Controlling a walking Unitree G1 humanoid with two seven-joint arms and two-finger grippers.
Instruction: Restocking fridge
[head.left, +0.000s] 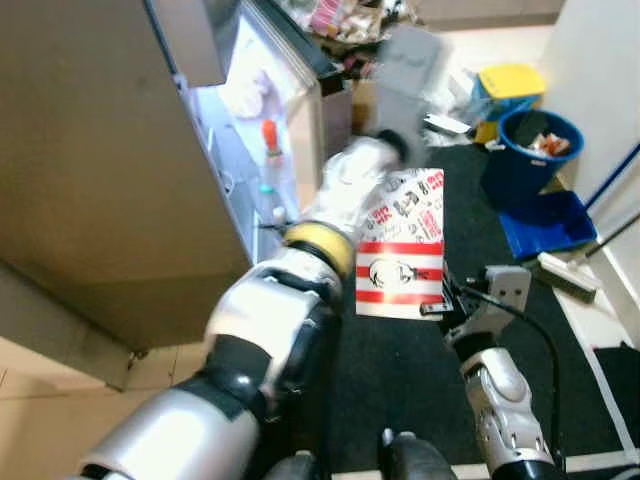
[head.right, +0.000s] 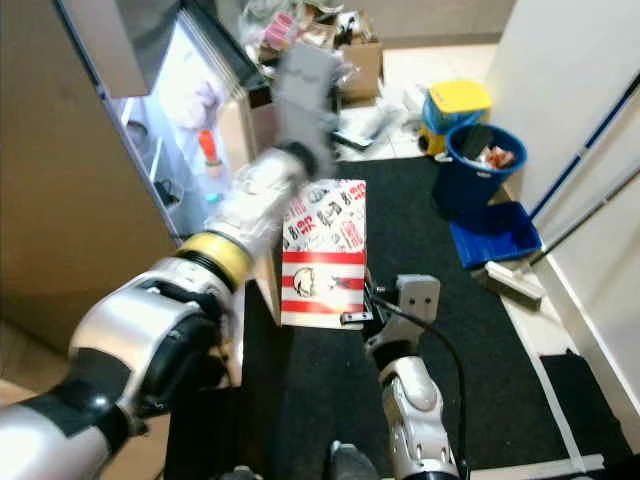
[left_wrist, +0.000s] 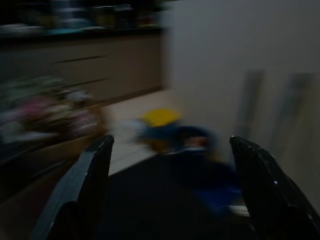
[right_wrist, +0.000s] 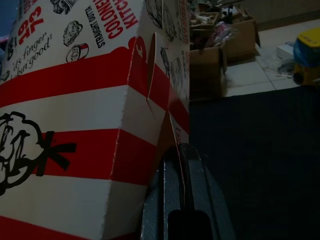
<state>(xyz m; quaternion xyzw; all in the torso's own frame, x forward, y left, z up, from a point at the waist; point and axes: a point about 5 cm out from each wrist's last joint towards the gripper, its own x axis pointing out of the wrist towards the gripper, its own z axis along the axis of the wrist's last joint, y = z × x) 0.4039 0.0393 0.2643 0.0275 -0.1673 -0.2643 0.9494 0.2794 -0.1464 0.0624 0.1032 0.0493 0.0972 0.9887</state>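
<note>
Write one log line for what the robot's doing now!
right gripper: shut on red-and-white takeaway box | left gripper: open, raised | fridge door: open

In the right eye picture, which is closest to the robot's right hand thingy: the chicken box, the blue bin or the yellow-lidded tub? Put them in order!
From the right end effector:
1. Red-and-white chicken box: gripped in the end effector, just to its left.
2. Blue bin: farther ahead on the right, at the dark mat's edge.
3. Yellow-lidded tub: just past the bin, on the pale floor.

One red-and-white takeaway box (head.left: 402, 245), one blue bin (head.left: 528, 150), one yellow-lidded container (head.left: 508, 85), two tools.
</note>
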